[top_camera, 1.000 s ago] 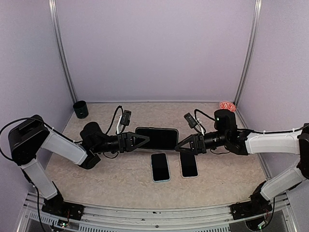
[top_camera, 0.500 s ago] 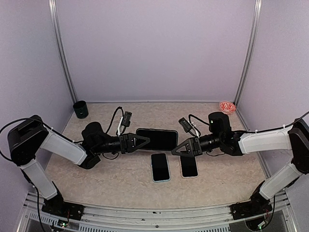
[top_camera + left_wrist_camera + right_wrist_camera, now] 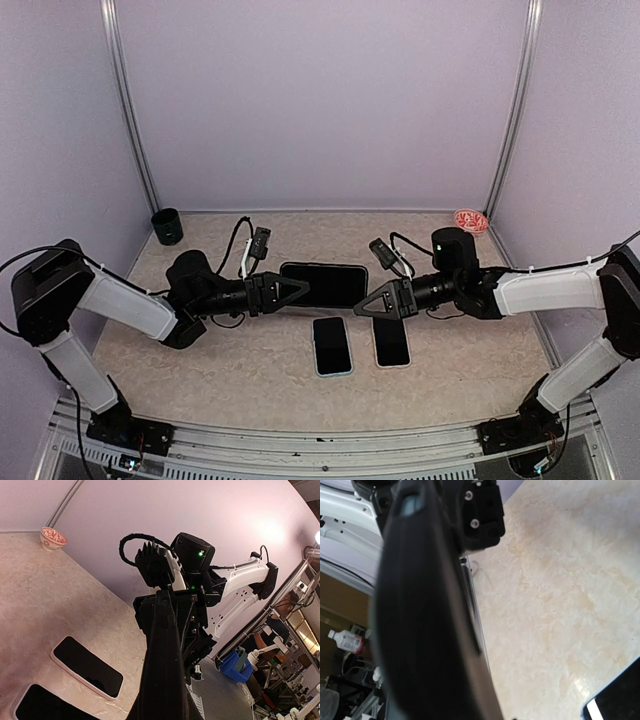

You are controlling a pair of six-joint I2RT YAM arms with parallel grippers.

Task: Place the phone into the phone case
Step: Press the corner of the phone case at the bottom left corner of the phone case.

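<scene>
Slab (image 3: pixel 323 286) — black, round-cornered — between left hand (image 3: pixel 304 289), pressed together, and right hand (image 3: pixel 360 306), grip unclear.

Beige marbled tbl (image 3: pixel 250 370), red-patterned white bowl (image 3: pixel 469 219), dk green cup (image 3: pixel 167 226), black teal-edged phone (image 3: pixel 332 345), black white-edged phone (image 3: pixel 392 342).

A wide phone (image 3: pixel 323 285) is held over the middle of the desk (image 3: pixel 250 385). Just before it, the left small phone (image 3: pixel 331 345) and the right small phone (image 3: pixel 392 341) lie side by side. A cup (image 3: pixel 167 226) stands in the far left corner, a bowl (image 3: pixel 470 219) in the far right.
</scene>
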